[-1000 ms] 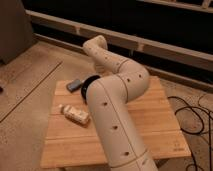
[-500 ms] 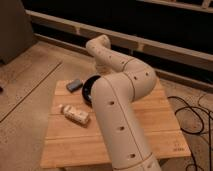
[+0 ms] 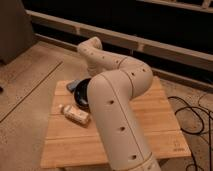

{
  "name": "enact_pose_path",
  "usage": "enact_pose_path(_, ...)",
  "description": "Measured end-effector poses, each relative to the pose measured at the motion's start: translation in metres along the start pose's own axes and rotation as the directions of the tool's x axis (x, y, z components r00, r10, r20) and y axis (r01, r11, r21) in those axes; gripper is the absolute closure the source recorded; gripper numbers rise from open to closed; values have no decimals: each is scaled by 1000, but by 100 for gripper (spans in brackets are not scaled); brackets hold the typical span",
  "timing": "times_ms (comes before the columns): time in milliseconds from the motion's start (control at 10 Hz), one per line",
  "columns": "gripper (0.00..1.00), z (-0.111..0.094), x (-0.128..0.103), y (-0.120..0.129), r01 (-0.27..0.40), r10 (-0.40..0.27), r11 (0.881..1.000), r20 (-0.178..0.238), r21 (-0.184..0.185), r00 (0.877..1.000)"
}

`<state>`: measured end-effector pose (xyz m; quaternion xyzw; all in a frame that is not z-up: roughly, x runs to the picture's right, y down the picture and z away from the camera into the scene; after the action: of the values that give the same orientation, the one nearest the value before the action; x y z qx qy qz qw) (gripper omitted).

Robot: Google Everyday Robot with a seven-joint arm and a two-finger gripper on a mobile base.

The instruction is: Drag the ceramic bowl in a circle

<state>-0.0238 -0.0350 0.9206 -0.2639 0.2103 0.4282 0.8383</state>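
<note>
The ceramic bowl (image 3: 81, 96) is glossy black and sits on the wooden table (image 3: 157, 122) left of centre. Only its left part shows; the rest is hidden behind my thick white arm (image 3: 117, 100). The arm rises from the front, bends at the elbow (image 3: 132, 75), reaches to the back (image 3: 90, 50) and comes down toward the bowl. My gripper is hidden behind the arm, somewhere at the bowl, so no part of it shows.
A grey-blue block (image 3: 73, 85) lies just behind-left of the bowl. A white bottle (image 3: 76, 114) lies on its side in front-left of the bowl. Black cables (image 3: 192, 115) trail on the floor right of the table. A dark railing runs along the back.
The bowl has shifted toward the front-left of the table, and more of it shows beside the arm. The block and the bottle have stayed put.
</note>
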Motion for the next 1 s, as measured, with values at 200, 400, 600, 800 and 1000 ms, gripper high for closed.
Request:
enact_pose_path(200,100,7,22,-16,-49,49,999,-43,9,998)
enact_pose_path(400,100,10,35,-37,-91,93,995,-72,37,993)
enact_pose_path(600,100,5,32,-60,-110,116,991,-75,78,990)
enact_pose_path(800,100,-4,7,-68,-76,83,991,-54,115,995)
enact_pose_path(1000,100,-6,-15,-63,-41,44,994,-35,100,998)
